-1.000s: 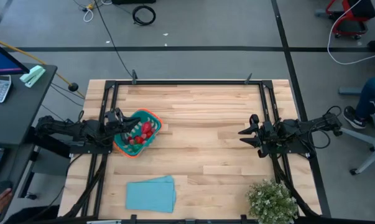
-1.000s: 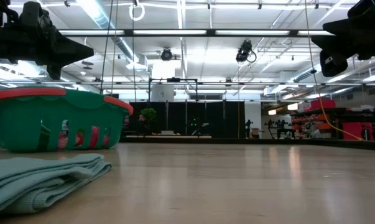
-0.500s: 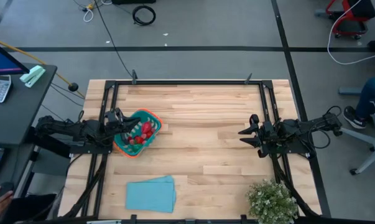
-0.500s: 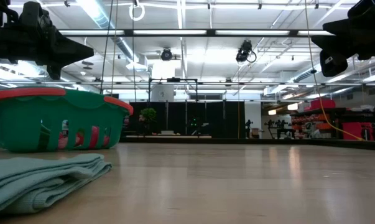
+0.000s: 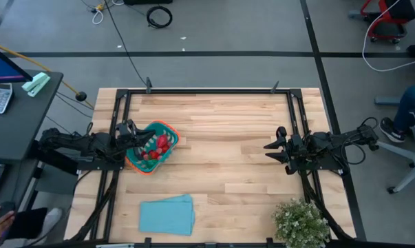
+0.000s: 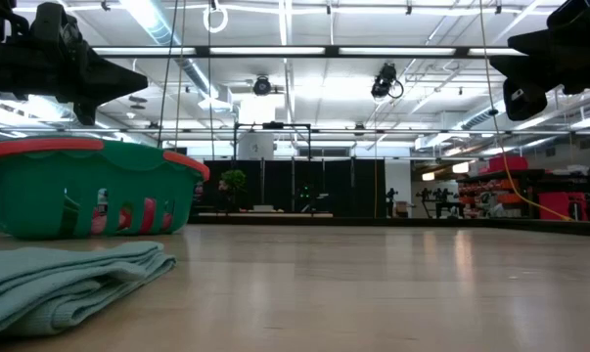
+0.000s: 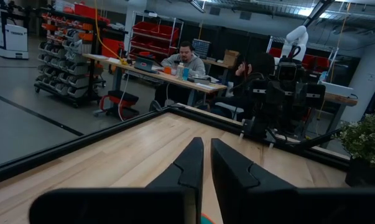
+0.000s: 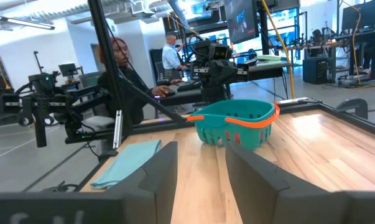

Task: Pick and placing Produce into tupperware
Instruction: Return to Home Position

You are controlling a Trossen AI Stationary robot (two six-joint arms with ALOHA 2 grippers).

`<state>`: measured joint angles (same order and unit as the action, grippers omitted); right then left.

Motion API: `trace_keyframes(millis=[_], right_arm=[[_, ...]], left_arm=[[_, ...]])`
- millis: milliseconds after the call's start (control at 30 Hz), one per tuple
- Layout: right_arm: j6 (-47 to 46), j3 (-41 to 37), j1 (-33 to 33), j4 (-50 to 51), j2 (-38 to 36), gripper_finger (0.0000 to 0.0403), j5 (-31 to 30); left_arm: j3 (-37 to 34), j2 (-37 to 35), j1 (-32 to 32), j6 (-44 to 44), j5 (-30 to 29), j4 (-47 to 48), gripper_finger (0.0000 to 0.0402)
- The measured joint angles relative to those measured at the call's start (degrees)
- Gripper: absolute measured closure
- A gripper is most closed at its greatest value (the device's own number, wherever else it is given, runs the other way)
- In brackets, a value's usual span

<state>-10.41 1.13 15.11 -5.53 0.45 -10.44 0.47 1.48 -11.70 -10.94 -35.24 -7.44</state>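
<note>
The teal tupperware (image 5: 151, 153) with its orange rim stands on the wooden table near the left edge. The produce (image 5: 162, 145), mostly red pieces, lies inside it and shows through the slots (image 6: 146, 215) in the low view. My left gripper (image 5: 152, 140) hangs level above the tub's rim, shut, with nothing between its fingers (image 7: 206, 144). My right gripper (image 5: 268, 150) stands open near the right edge, level and well above the table, its fingers empty (image 8: 201, 149). It faces the tupperware (image 8: 237, 124) across the table.
A folded light-blue cloth (image 5: 167, 213) lies near the front edge, left of centre. A bushy potted plant (image 5: 301, 222) stands at the front right corner. A black frame (image 5: 207, 91) runs round the table. The middle of the table is bare wood. People sit beyond the table.
</note>
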Motion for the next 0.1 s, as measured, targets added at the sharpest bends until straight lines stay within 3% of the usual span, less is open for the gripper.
trace_keyframes(millis=[100], right_arm=[[0.0,0.0,0.0,0.0,0.0,0.0258,0.0]], left_arm=[[0.0,0.0,0.0,0.0,0.0,0.0,0.0361]])
